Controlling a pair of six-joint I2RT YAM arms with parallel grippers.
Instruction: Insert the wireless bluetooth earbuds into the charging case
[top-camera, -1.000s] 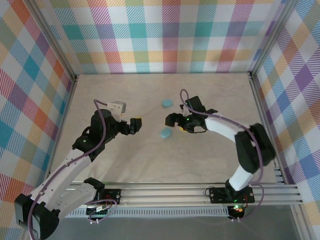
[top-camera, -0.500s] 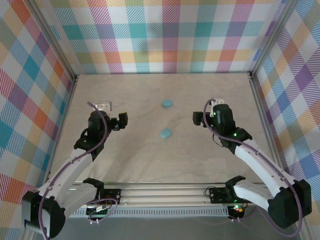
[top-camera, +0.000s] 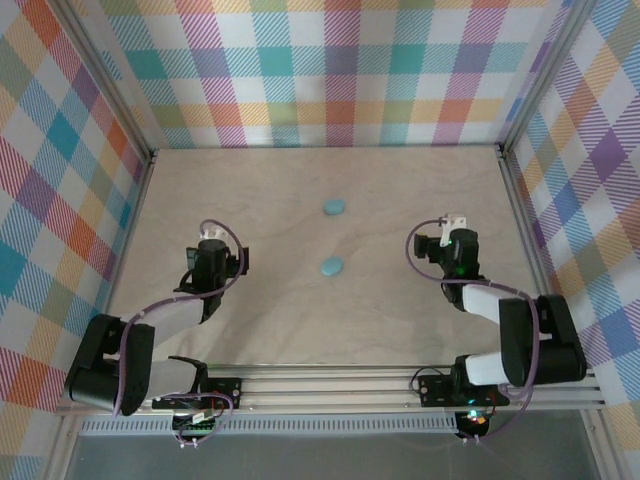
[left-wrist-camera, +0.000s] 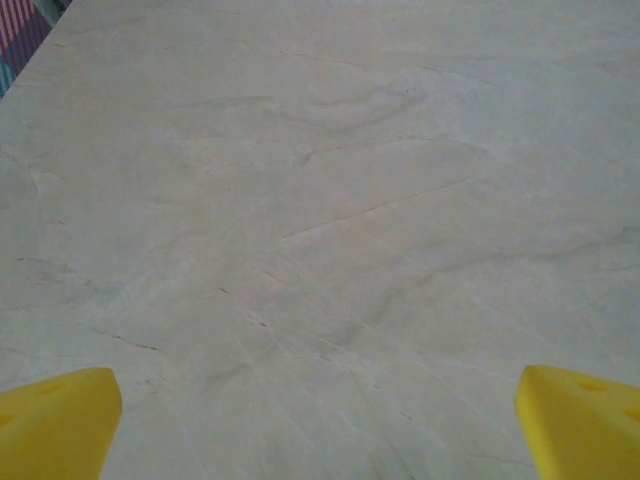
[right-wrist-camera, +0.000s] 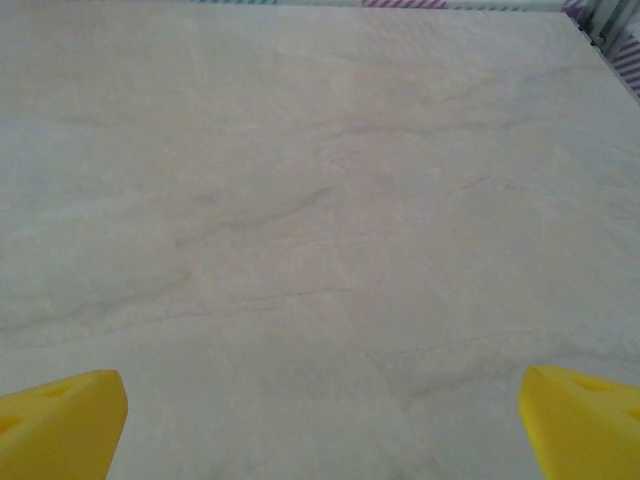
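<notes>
Two teal oval charging cases lie lids down on the table in the top view, one farther back (top-camera: 334, 207) and one nearer (top-camera: 331, 266). The tiny teal earbuds are out of view. My left gripper (top-camera: 232, 262) sits low over the table, well left of the cases. My right gripper (top-camera: 424, 247) sits well right of them. Both are open: in each wrist view the yellow fingertips (left-wrist-camera: 58, 420) (right-wrist-camera: 60, 418) stand far apart at the bottom corners, with bare tabletop between them. Left gripper (left-wrist-camera: 320, 425) and right gripper (right-wrist-camera: 320, 425) hold nothing.
The pale marble-patterned table (top-camera: 300, 320) is enclosed by plaid walls (top-camera: 320, 70) at the back and on both sides. An aluminium rail (top-camera: 330, 385) runs along the near edge by the arm bases.
Both arms have drawn back from the middle of the table and folded toward their bases. The right gripper has left the nearer case. The two cases have not moved.
</notes>
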